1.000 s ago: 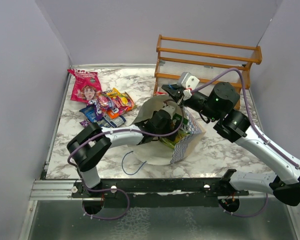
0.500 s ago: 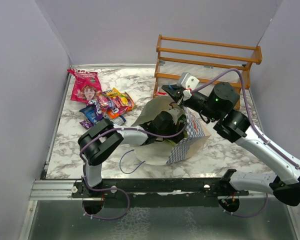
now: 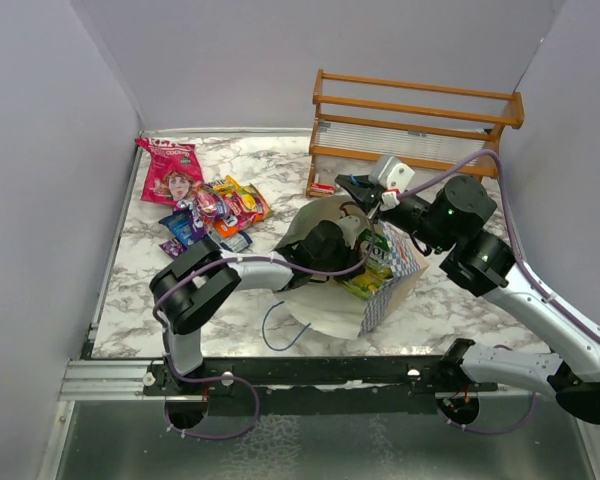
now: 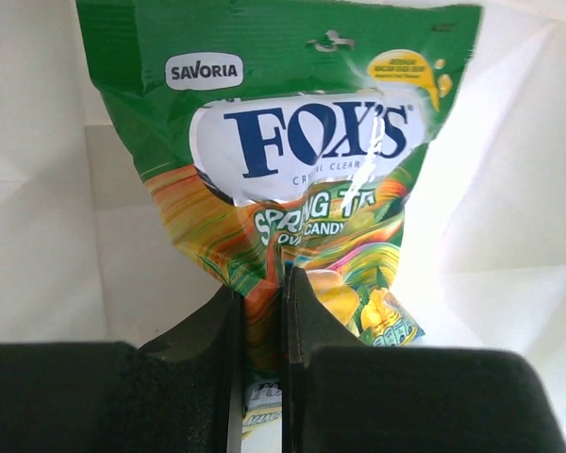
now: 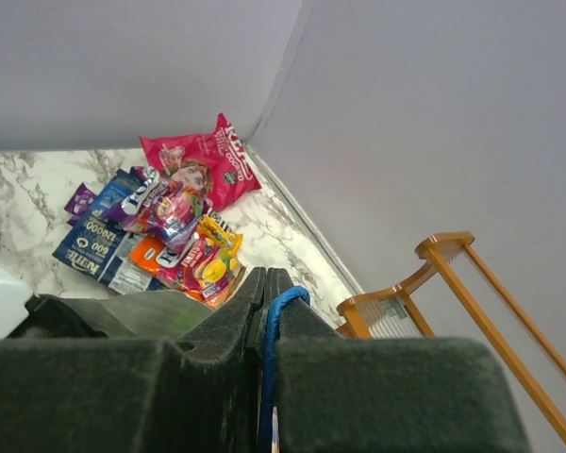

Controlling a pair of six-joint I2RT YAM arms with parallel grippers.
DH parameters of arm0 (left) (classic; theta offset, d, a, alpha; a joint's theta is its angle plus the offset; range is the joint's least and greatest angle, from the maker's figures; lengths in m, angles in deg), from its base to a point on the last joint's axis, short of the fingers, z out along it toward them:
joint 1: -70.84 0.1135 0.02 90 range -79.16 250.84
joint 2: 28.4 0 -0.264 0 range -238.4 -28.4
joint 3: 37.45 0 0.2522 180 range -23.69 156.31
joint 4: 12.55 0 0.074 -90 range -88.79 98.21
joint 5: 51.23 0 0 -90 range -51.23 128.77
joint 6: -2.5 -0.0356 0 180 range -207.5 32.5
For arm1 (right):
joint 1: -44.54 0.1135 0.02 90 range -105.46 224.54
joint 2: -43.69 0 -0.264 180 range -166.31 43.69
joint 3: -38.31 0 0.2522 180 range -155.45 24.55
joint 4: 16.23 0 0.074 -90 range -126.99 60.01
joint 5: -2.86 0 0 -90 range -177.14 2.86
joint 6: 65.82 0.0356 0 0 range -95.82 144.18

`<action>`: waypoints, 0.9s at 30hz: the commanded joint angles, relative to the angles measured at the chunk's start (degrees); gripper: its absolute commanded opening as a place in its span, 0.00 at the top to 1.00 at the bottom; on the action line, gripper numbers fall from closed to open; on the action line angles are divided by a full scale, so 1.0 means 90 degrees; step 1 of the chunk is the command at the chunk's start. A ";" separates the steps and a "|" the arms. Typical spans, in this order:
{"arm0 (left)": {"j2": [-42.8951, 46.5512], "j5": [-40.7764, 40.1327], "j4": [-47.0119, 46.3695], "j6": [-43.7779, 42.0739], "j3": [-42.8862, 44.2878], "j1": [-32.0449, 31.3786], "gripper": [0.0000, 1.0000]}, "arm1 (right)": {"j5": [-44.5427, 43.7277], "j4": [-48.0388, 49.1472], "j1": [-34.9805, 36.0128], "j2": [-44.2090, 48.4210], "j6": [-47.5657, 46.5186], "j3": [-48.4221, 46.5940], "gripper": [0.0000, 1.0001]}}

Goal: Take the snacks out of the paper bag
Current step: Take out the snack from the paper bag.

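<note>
The blue-and-white checkered paper bag (image 3: 398, 268) lies on its side with its mouth toward the left. My left gripper (image 3: 350, 236) reaches into it. In the left wrist view this gripper (image 4: 261, 300) is shut on the lower edge of a green-yellow candy packet (image 4: 302, 160), against the bag's cream inside (image 4: 38, 236). The same packet (image 3: 370, 278) shows in the bag's mouth. My right gripper (image 5: 267, 279) is shut on the bag's blue cord handle (image 5: 283, 304), up at the bag's far rim (image 3: 358, 188). Other snacks (image 3: 218, 208) lie in a pile at the far left, by the pink-red bag (image 3: 173, 170).
A wooden rack (image 3: 415, 118) stands at the back right, just behind my right gripper. The bag's other blue cord handle (image 3: 280, 326) trails on the marble near the front. Grey walls close the left, back and right. The snack pile (image 5: 170, 231) shows in the right wrist view.
My left gripper has gone from wide open to shut on the green-yellow packet inside the bag. The bag and my right arm have shifted slightly to the right.
</note>
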 commanded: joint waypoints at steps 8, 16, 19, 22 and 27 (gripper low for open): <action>0.2321 -0.0333 0.1190 -0.0292 -0.0245 -0.0037 1.00 | -0.1219 0.0166 0.0039 0.0163 -0.0365 0.0149 0.98; 0.3991 -0.0449 0.2135 -0.0891 -0.0463 -0.0043 1.00 | -0.2399 0.0398 0.0039 0.0223 -0.0236 0.0276 0.98; 0.4512 -0.0326 0.2491 -0.1171 -0.0502 -0.0038 1.00 | -0.2713 0.0389 0.0039 0.0171 -0.0103 0.0155 0.98; 0.5031 -0.0323 0.2982 -0.1511 -0.0400 -0.0039 1.00 | -0.3002 0.0264 0.0039 0.0080 0.0009 -0.0017 0.98; 0.6084 -0.0688 0.3612 -0.1889 -0.0151 -0.0037 1.00 | -0.3331 0.0208 0.0039 0.0011 0.0041 -0.0058 0.98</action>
